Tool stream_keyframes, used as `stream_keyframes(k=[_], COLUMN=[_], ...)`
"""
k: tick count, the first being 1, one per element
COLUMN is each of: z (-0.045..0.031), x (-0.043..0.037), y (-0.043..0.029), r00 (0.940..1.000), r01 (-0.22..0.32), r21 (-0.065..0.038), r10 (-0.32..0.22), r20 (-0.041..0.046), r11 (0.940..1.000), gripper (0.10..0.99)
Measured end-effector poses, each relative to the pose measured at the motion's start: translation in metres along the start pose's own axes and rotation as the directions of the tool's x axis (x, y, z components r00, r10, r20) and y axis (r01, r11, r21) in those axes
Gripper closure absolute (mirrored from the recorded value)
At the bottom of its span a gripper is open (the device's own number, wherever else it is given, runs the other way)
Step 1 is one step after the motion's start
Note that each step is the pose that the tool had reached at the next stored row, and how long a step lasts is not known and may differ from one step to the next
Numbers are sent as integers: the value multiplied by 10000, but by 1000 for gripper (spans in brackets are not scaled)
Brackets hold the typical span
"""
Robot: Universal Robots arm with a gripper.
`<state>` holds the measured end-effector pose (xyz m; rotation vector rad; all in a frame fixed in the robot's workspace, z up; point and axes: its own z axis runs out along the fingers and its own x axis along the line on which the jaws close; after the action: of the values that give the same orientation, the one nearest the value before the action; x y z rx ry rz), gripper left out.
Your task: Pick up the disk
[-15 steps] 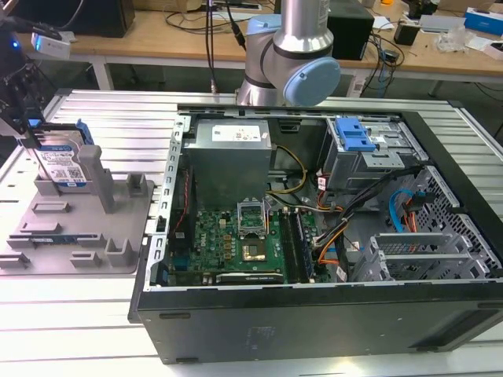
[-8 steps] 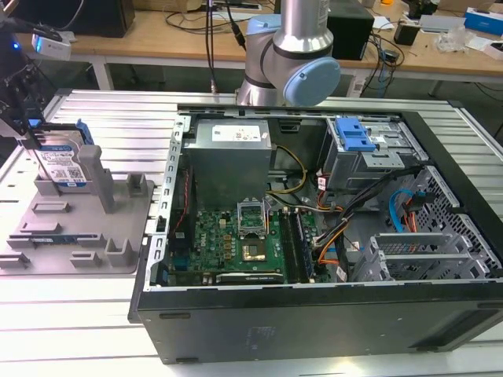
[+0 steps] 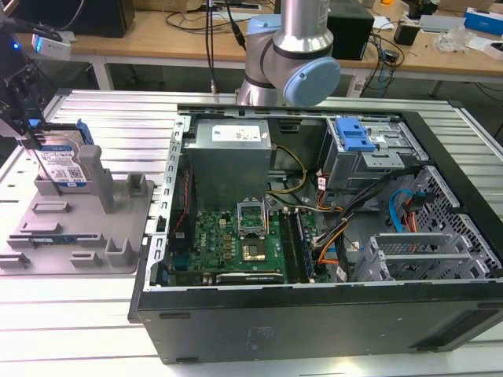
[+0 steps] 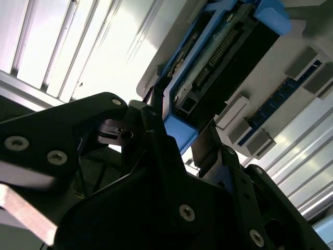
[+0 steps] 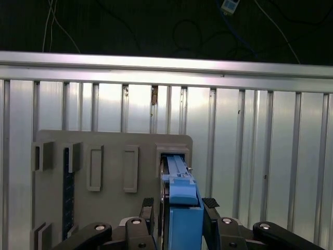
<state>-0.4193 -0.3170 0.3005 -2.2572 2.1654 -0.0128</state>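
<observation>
The claw (image 5: 179, 205) sits astride the upper end of the disk (image 3: 61, 163); whether it is clamped on it or only around it I cannot tell. The disk stands upright on edge at the far corner of the grey fixture tray (image 3: 94, 224), label facing the exterior camera, and one blue side rail shows in both wrist views. Just beside it on the exterior view's right rises a tall grey post (image 3: 93, 169) of the tray, the nearest thing standing in the way. A shorter block (image 3: 140, 187) stands a little farther along. Low slotted blocks are spread over the rest of the tray, one holding a dark blue strip (image 5: 68, 192) (too small to make out more). The tray lies on the ribbed metal tabletop (image 3: 71, 314), with bare room on its near side. Its edge on the exterior view's right lies just beside the open computer case (image 3: 314, 314), whose metal rim stands higher than the tray. Deeper inside the case sits a blue-handled drive cage (image 3: 354, 133). Behind the case rises the arm (image 3: 291, 63), and beyond it run wooden benches (image 3: 157, 39) strewn with cables.
</observation>
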Motion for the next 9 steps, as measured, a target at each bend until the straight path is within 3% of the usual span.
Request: stream_keyframes(k=[2,3,5,9], z=[0,0,0,1], x=[0,0,0,0], y=[0,0,0,0], r00=[10000,10000,10000,10000], r01=[-1,-1,0,-1], r21=[-1,-1,-1,-1], r10=[1,1,0,1], r20=[-1,-1,-1,-1], r11=[10000,10000,10000,10000], gripper=[620,686,718,718])
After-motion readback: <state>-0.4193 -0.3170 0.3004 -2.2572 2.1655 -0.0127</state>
